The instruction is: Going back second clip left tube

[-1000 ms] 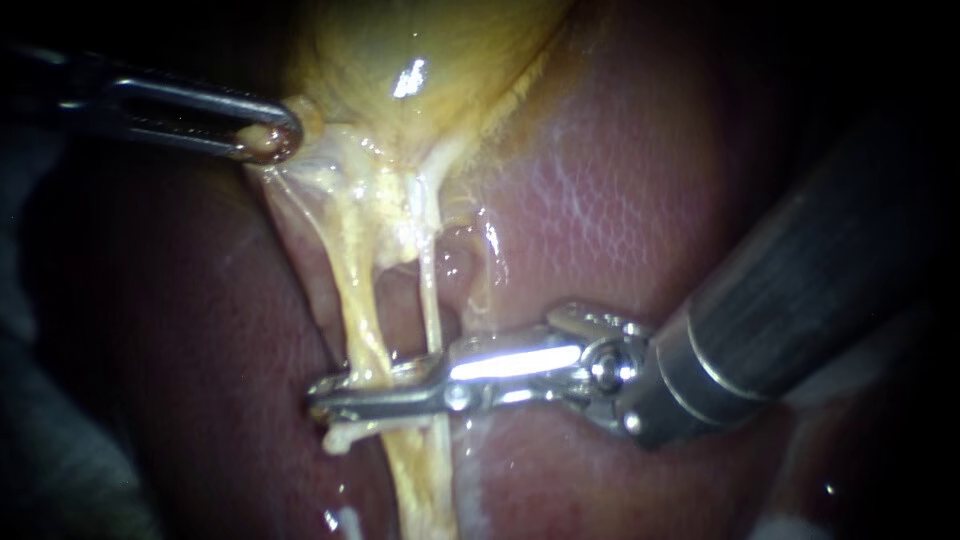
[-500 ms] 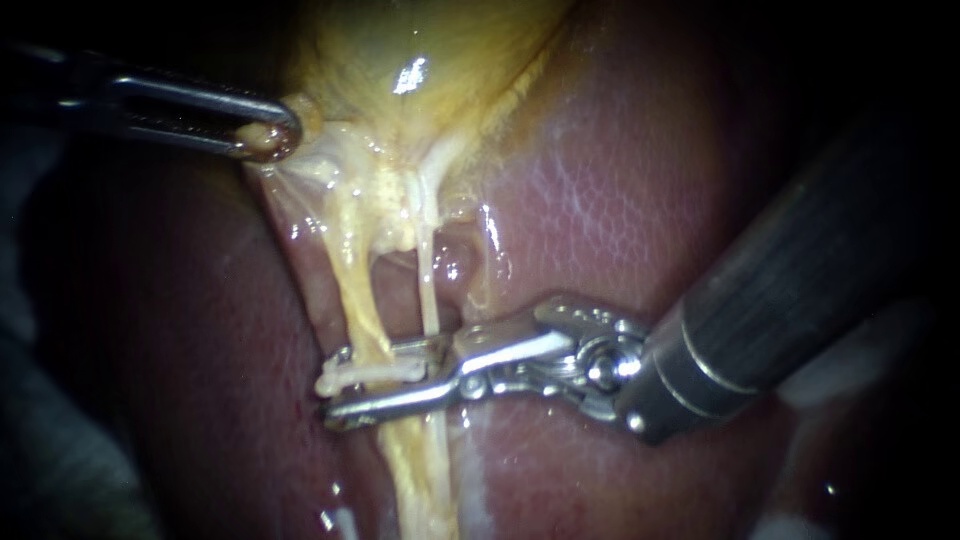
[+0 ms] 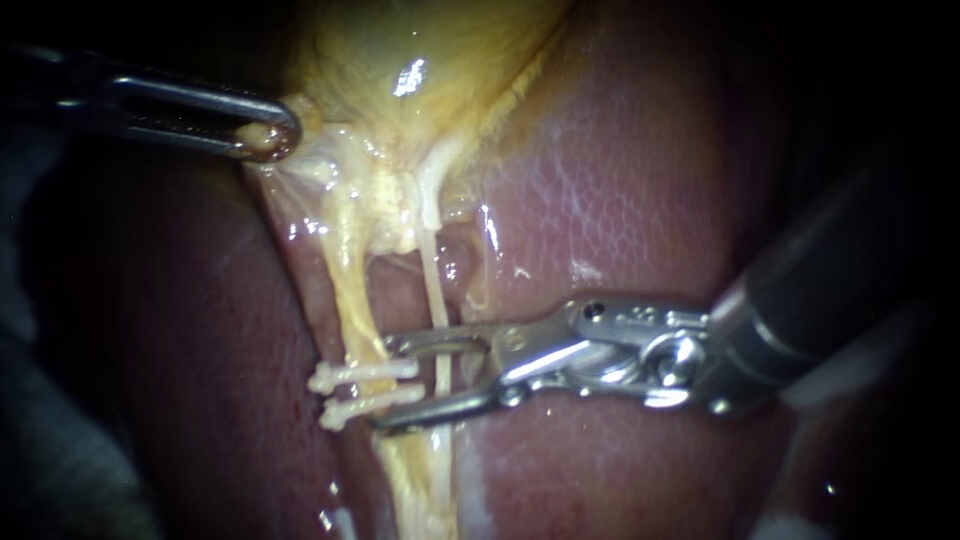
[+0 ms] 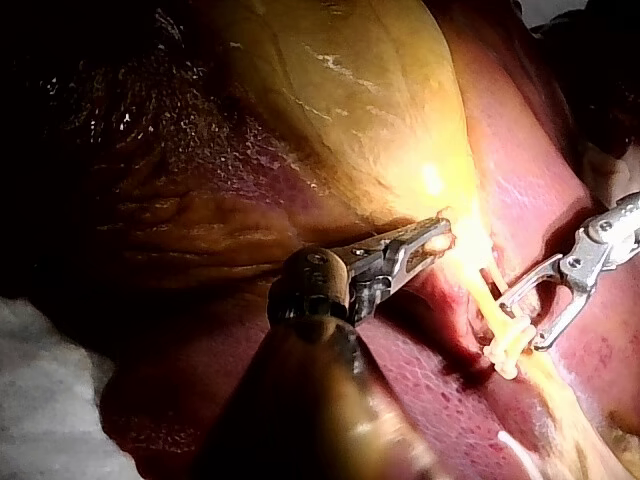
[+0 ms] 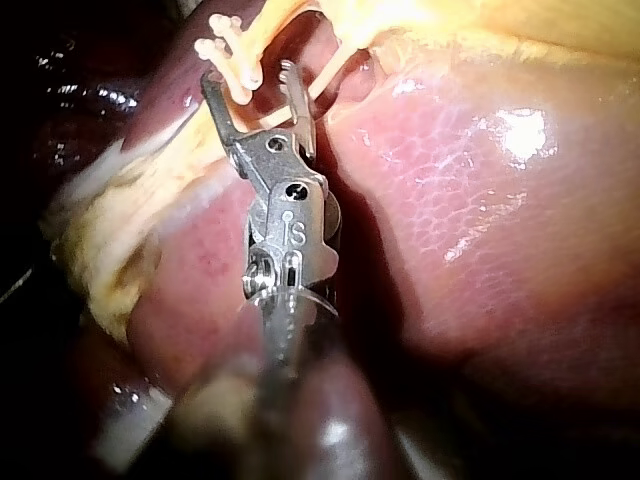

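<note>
a: where is the left tube [image 3: 352, 300] seen?
b: it is seen running down from the gallbladder [image 3: 430, 45] across the liver [image 3: 620, 190], with a thinner tube [image 3: 431, 290] just beside it. 2 white clips are seated across it, an upper clip [image 3: 362, 373] and a lower clip [image 3: 372, 404], close together and roughly parallel.
a: how is the right tool [image 3: 386, 384] held?
b: it is held wide. a clear gap is shown between its jaws and nothing is gripped. the thinner tube is passed through that gap without being pinched, and the jaw tips are placed just beside the clip ends.
a: and the left tool [image 3: 268, 140]?
b: it is closed on a small fold of yellow tissue at the gallbladder's lower end, and the thin tissue there is drawn taut toward it. in the left wrist view this hold is also shown, with the right tool seen ahead of it, beside the clips.
</note>
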`<state>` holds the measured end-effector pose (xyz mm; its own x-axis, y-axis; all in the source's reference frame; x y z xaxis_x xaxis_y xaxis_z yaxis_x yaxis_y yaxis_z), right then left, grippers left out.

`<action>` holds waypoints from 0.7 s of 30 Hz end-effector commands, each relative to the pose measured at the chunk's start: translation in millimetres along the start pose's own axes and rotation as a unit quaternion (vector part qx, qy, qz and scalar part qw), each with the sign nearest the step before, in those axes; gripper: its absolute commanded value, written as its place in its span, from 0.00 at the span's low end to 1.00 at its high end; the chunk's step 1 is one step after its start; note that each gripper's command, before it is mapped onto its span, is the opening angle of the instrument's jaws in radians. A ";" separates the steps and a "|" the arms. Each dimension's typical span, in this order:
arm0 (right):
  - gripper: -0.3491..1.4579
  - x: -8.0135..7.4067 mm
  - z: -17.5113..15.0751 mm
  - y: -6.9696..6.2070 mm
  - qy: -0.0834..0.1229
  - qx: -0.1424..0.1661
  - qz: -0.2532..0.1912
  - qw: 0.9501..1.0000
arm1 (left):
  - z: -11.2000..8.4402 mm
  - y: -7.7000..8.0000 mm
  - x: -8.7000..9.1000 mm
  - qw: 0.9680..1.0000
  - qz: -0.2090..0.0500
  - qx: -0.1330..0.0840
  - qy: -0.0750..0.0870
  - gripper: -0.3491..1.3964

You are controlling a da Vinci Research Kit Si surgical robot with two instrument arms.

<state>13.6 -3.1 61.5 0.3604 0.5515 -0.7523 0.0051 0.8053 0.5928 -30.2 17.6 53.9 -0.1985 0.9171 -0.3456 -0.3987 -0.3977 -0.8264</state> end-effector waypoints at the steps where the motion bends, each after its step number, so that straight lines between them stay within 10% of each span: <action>1: 0.47 0.5 -1.1 -0.1 -0.004 -0.008 -0.014 1.000 | 0.0 0.0 0.0 1.000 0.000 -0.001 0.000 0.00; 11: 0.47 5.8 -12.5 -2.0 -0.028 -0.056 -0.106 0.992 | 0.1 0.0 0.1 1.000 0.000 0.000 0.000 0.00; 15: 0.47 6.1 -14.3 -2.1 -0.067 -0.065 -0.119 0.988 | 0.2 0.0 0.0 1.000 0.000 0.000 0.000 0.00; 21: 0.47 5.8 -14.8 -2.0 -0.069 -0.063 -0.130 0.987 | 0.8 -0.4 -0.2 1.000 0.001 0.001 0.001 0.00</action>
<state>1.8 1.7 51.7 0.4859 0.2958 -0.8224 0.0032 0.9404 0.3401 -30.9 17.5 55.0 -0.1968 0.9162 -0.3491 -0.3995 -0.4001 -0.8248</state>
